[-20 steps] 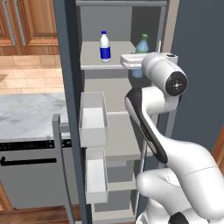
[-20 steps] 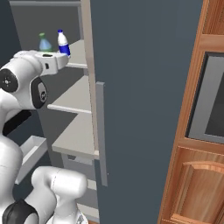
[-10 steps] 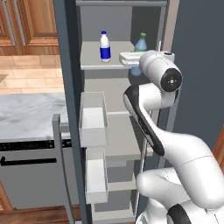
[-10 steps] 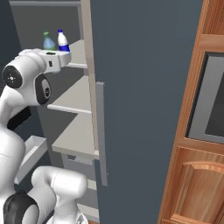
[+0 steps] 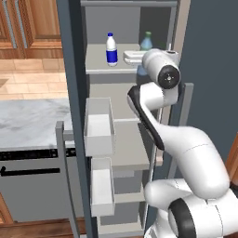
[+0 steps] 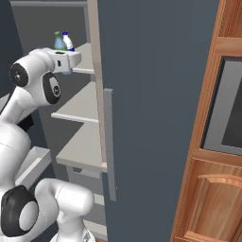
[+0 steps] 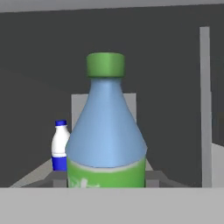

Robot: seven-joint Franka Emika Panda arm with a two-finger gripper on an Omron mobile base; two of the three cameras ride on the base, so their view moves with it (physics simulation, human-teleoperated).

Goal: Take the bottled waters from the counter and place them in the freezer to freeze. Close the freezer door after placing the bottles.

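The pale blue bottled water with a green cap stands upright at the right end of the freezer's top shelf. My gripper is shut on its lower body. Up close in the hand view, this bottle sits between my fingers. I cannot tell whether its base touches the shelf. The white bottled water, with a dark blue label, stands free on the same shelf to the left, and farther back in the hand view. The freezer door hangs open at the left with white bins.
The marble counter lies left of the open door, above a grey dishwasher front. A shut dark door with a bar handle stands right of the shelves. Wooden cabinets and an oven are farther right. Lower shelves are bare.
My hand has carried the pale blue bottle a little farther in over the top shelf, toward the white bottle. The white bottle and the door have not moved.
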